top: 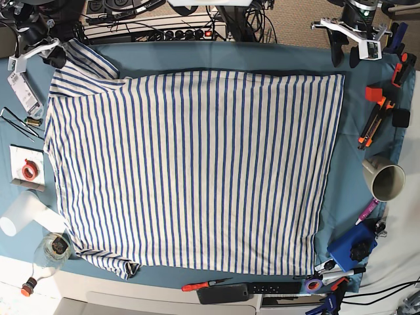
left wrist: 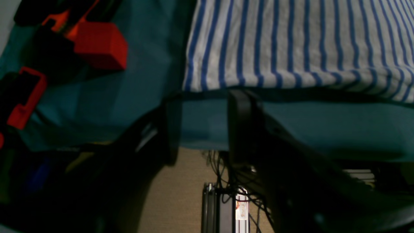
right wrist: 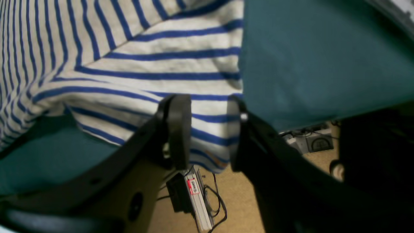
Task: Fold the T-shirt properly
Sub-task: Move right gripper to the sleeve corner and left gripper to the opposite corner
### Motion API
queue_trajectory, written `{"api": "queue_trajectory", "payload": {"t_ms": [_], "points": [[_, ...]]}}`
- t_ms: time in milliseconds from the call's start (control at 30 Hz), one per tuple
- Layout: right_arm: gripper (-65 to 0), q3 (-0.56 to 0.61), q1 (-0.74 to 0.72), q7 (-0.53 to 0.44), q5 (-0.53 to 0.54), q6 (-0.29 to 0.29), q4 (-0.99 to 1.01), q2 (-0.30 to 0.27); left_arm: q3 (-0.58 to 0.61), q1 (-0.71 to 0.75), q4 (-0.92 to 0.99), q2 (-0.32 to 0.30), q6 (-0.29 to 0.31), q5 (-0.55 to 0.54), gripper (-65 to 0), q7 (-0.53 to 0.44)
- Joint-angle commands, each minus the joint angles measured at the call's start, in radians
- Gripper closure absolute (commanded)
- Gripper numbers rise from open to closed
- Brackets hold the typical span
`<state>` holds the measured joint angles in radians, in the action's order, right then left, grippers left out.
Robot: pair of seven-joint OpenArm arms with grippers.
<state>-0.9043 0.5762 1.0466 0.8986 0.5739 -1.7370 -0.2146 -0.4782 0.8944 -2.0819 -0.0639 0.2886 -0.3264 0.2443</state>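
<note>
A: Where's your T-shirt (top: 197, 170)?
B: Spread flat on the tablecloth (top: 351, 131). Left gripper (left wrist: 202, 129) spread, empty; right gripper (right wrist: 210, 129) spread astride the sleeve (right wrist: 207, 106), whose edge is cut off behind its fingers.

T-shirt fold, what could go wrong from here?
The right claw straddles the sleeve edge of the T-shirt beside the tablecloth; closing may pinch both. The left claw sits short of the hem and could miss. The mug near the shirt's side could be knocked.
</note>
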Motion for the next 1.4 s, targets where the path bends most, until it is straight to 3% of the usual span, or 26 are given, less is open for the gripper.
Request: {"api": "queue_trajectory", "payload": {"t_ms": [0,100,200,533,633,767,967,1233,1367], "points": [[-20.9,-0.012,0.005,-0.019,0.016,0.022,-0.016,-0.017,-0.002,0.001,-0.018,-0.006,0.002,-0.007,-24.6,-0.003],[-28.5,-0.012,0.005,-0.018,0.015,0.042,-0.016,-0.018,-0.002,-0.05,-0.018,-0.006,0.002,-0.008,-31.2,0.11],[-30.2,-0.012,0.005,-0.019,-0.012,0.041,-0.016,-0.018,-0.002,-0.116,-0.018,-0.006,0.001,-0.007,-38.0,0.224],[-30.2,-0.013,0.005,-0.041,-0.045,0.039,-0.016,-0.018,-0.002,-0.166,-0.018,-0.006,-0.008,-0.007,-38.2,0.25],[-30.2,-0.013,0.0,-0.064,-0.078,0.039,-0.016,-0.019,-0.003,-0.19,-0.018,-0.006,-0.063,0.005,-38.2,0.274],[-30.2,-0.013,-0.008,-0.065,-0.081,0.023,-0.016,-0.051,-0.003,-0.264,-0.017,-0.006,-0.09,0.065,-38.2,0.358],[-30.2,-0.014,-0.011,-0.071,-0.113,0.0,-0.016,-0.095,-0.003,-0.308,0.001,-0.006,-0.098,0.064,-38.2,0.369],[-30.2,-0.016,-0.012,-0.086,-0.122,-0.011,-0.016,-0.096,-0.003,-0.387,0.12,-0.006,-0.097,0.06,-38.2,0.373],[-30.2,-0.016,-0.011,-0.085,-0.122,-0.011,-0.016,-0.096,-0.003,-0.418,0.141,-0.005,-0.089,0.06,-38.2,0.462]]}}
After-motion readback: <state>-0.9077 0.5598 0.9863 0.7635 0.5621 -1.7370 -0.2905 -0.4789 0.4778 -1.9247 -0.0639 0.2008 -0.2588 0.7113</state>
